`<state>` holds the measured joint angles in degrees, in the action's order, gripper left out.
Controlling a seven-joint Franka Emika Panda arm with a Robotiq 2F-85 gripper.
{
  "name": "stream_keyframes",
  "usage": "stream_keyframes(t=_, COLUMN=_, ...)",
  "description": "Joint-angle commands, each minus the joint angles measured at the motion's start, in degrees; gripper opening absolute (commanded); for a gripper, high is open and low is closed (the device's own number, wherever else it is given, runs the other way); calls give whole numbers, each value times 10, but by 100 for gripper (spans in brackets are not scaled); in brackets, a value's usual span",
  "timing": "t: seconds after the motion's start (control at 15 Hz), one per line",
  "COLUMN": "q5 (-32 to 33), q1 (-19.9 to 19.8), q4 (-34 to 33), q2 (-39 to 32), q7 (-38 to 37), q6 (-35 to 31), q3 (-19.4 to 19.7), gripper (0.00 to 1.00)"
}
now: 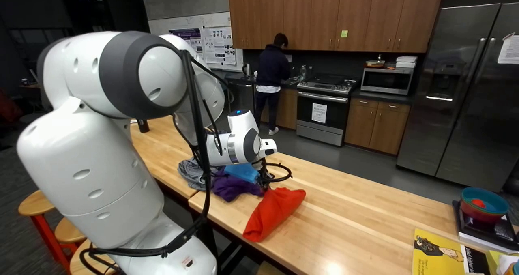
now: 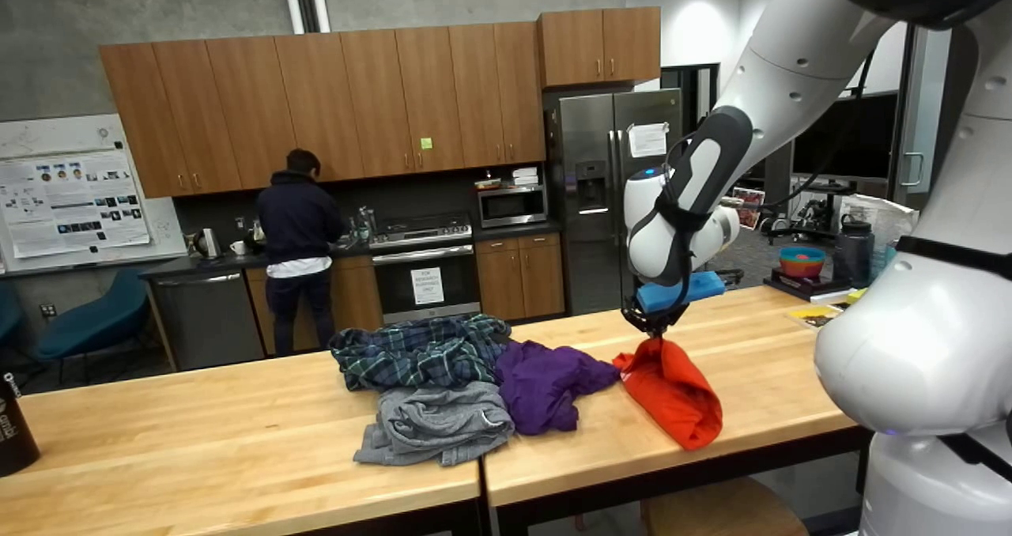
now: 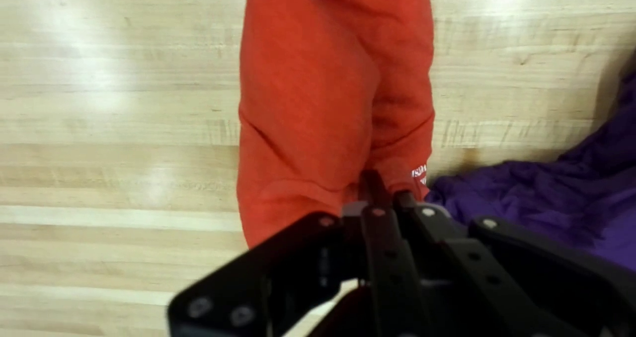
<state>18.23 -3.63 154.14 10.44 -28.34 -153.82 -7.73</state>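
Note:
A red garment (image 1: 273,214) lies loosely folded on the wooden table, with a small white print near one edge in the wrist view. My gripper (image 2: 655,335) points down over its far end, fingers drawn together on a pinch of the red cloth, which rises to a peak there. In the wrist view the fingertips (image 3: 371,183) nearly meet and hide the gripped fold. Beside the red garment, a crumpled purple cloth (image 3: 541,203) sits close to the gripper. A blue block-shaped piece (image 2: 681,291) is fixed at the wrist.
A grey garment (image 2: 439,424) and a plaid shirt (image 2: 423,350) lie past the purple cloth. Stacked bowls (image 1: 484,204) and a yellow booklet (image 1: 436,254) are at the table's other end. A person (image 2: 299,243) stands at the kitchen counter behind.

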Motion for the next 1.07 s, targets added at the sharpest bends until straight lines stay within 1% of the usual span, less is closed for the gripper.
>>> stream_keyframes(t=0.0, q5=11, q1=0, q4=-8, q2=19, q7=0, q6=17, q3=-8, gripper=1)
stream_keyframes(t=0.2, q5=-8, q1=9, q4=-19, q2=12, q7=36, q6=8, q3=-2, gripper=1)
stream_keyframes(t=0.47, q5=-32, q1=21, q4=-40, q2=0, q7=80, q6=12, q3=2, gripper=1)
stream_keyframes(t=0.8, q5=-107, q1=57, q4=-64, q2=-26, q7=184, q6=53, q3=9, gripper=1)
stream_keyframes(t=1.0, q5=-133, q1=72, q4=-79, q2=-45, q7=235, q6=73, q3=9, gripper=1)
